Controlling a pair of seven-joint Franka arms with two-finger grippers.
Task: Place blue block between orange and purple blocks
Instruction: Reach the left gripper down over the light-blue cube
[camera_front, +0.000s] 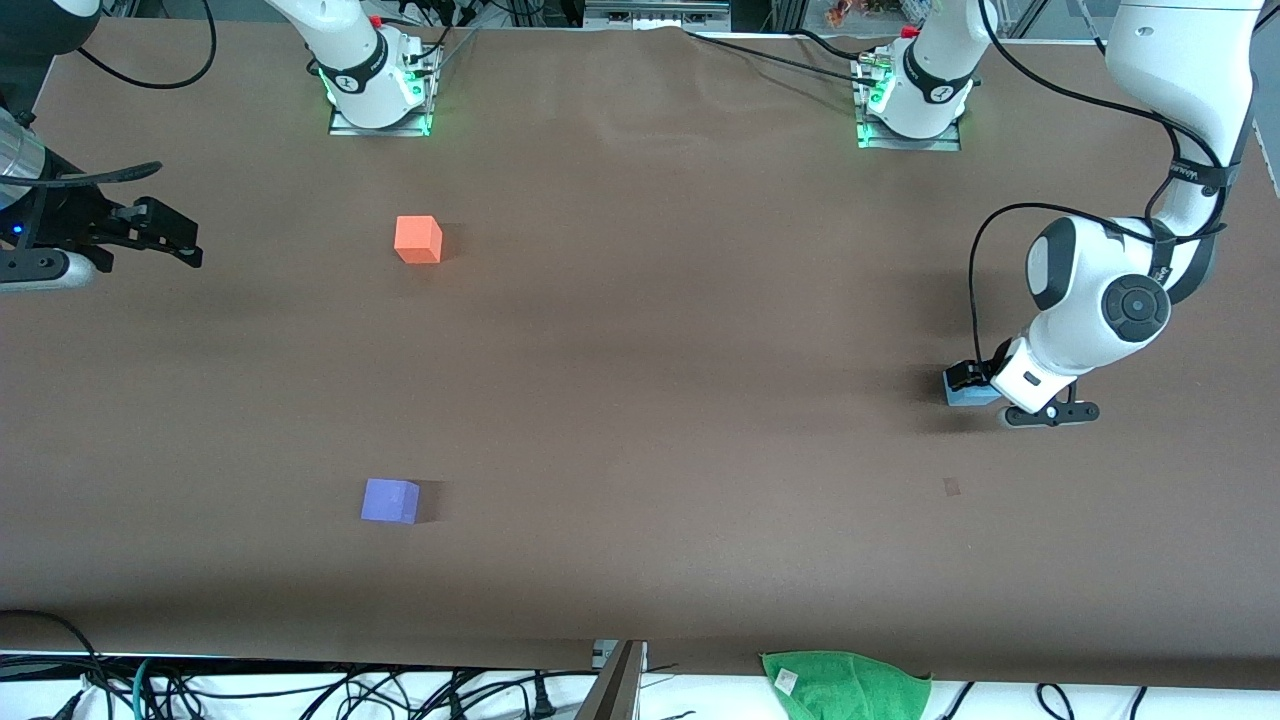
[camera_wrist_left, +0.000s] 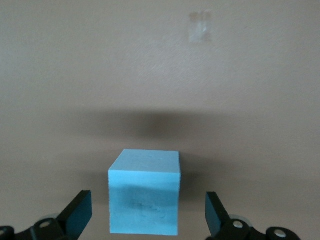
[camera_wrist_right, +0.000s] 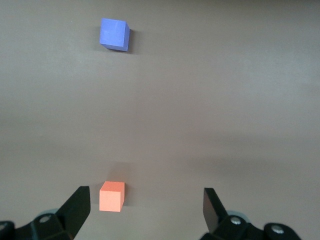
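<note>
Two pincers, both spread wide and gripping nothing. Your left pincer (camera_wrist_left: 147, 220) is low over the desk (camera_front: 640, 400) with the blue block (camera_wrist_left: 145, 197) beneath its fingers, untouched, toward the left arm's end. Your right pincer (camera_wrist_right: 145, 212) waits aloft at its end; the orange block (camera_front: 418, 239) lies farther from the front camera than the purple block (camera_front: 390, 500).

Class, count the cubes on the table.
3: orange block nearest the bases, purple block nearer the camera, blue block beneath the left gripper's open fingers.
</note>
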